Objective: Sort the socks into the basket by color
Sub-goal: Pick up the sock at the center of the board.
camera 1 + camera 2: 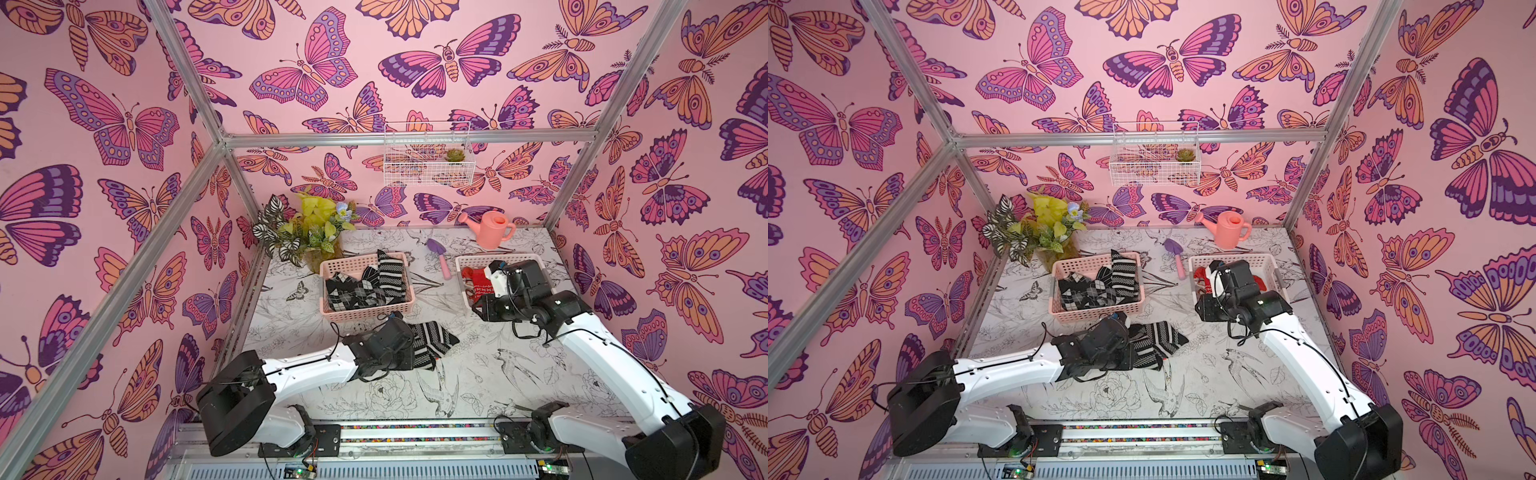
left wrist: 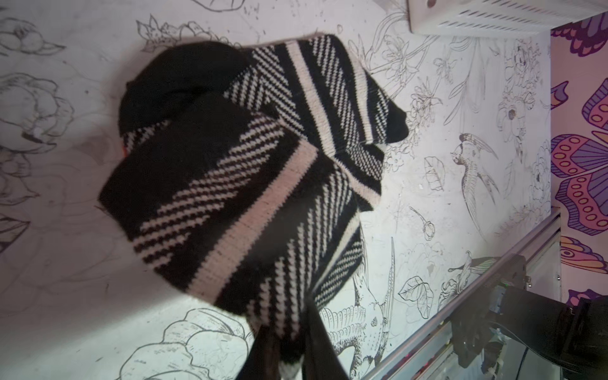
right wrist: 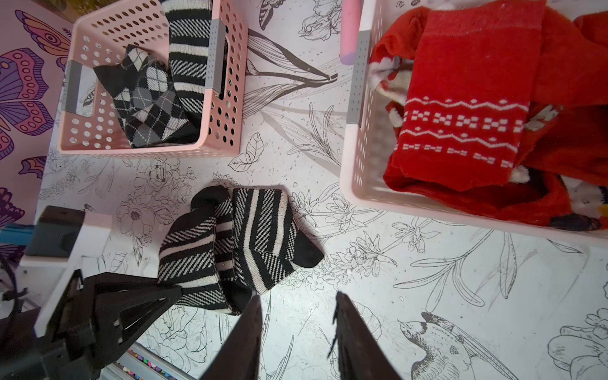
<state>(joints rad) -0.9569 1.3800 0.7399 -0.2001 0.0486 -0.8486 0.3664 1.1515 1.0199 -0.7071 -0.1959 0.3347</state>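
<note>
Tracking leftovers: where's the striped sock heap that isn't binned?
In both top views the heap lies on the table, centre-left, just in front of the left basket, with the left gripper shut on one edge.

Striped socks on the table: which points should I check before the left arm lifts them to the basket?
1. Left gripper shut on the striped socks: ok.
2. Whole bundle caught, not one edge only: cannot tell.
3. Pink basket holding the black-and-white socks has room: ok.
4. Right gripper open, empty, away from that path: ok.
</note>
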